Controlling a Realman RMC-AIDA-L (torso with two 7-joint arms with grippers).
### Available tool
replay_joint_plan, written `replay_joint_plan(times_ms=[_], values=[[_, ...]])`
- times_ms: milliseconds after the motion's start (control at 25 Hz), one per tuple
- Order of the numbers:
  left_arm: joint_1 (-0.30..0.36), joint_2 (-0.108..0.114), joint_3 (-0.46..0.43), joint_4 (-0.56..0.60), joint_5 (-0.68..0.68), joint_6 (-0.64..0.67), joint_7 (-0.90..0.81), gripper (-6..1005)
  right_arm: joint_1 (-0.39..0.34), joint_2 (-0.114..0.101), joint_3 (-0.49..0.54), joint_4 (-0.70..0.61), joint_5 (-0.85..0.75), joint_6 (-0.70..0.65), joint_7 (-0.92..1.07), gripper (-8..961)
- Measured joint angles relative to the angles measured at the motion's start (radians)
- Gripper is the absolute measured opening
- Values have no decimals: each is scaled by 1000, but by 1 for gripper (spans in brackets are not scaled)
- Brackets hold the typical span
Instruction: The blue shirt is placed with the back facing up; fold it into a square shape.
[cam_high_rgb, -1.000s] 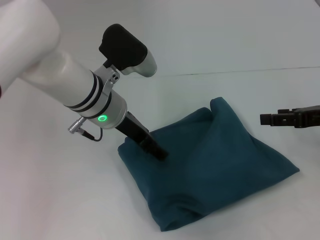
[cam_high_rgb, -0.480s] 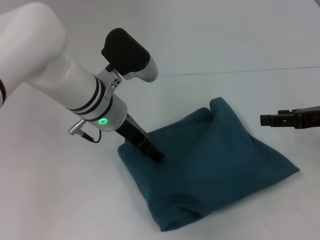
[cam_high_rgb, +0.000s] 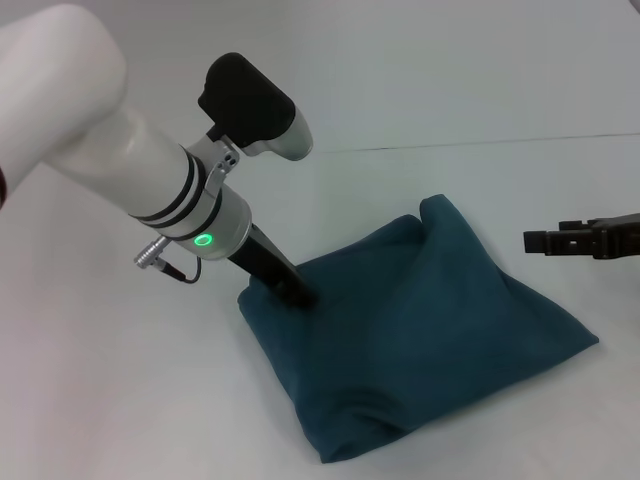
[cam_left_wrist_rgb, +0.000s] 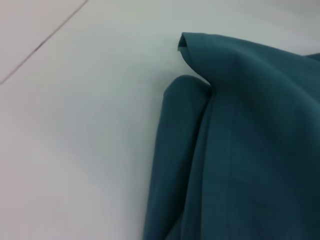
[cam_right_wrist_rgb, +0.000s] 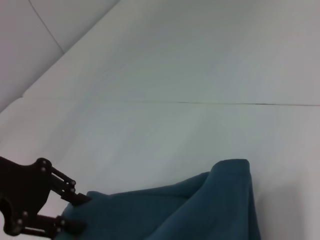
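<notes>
- Table (cam_high_rgb: 90, 380): white, flat surface; it carries the shirt and gives the arms a level bed to fold against.
- Left gripper (cam_high_rgb: 298, 292): reached down at a slant from the robot's left, its dark tip at the far-left edge of the cloth. Whether the jaws are parted or closed on a fold I cannot tell; the tip is buried at the fabric line. Judged purpose: pinning or taking hold of that edge so the bundle can be squared.
- Blue shirt (cam_high_rgb: 420, 330): dark teal knit, lying mid-table as a rough, already doubled-over packet, plain side showing, no lettering in sight. One corner (cam_left_wrist_rgb: 187, 42) stands up in a peak at the far side, and a rolled fold runs beneath it, so the outline is not yet a true square. Soft cloth; likely to slump when released.
- Right gripper (cam_high_rgb: 560, 240): hanging level above the table to the right of the shirt, clear of it, seemingly waiting its turn. Jaws open.
</notes>
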Motion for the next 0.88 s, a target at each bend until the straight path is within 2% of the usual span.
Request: replay_joint_plan(times_ms=[360, 600, 880], values=[[8, 1, 0, 12, -2, 10, 4, 301, -3, 0, 1, 1, 0, 0, -1, 777], [42, 0, -8, 72, -4, 17, -3, 46, -2, 0, 1, 1, 0, 0, -1, 776], [56, 10, -39, 97, 5, 48, -9, 50, 7, 0, -3, -1, 1, 0, -1, 776]])
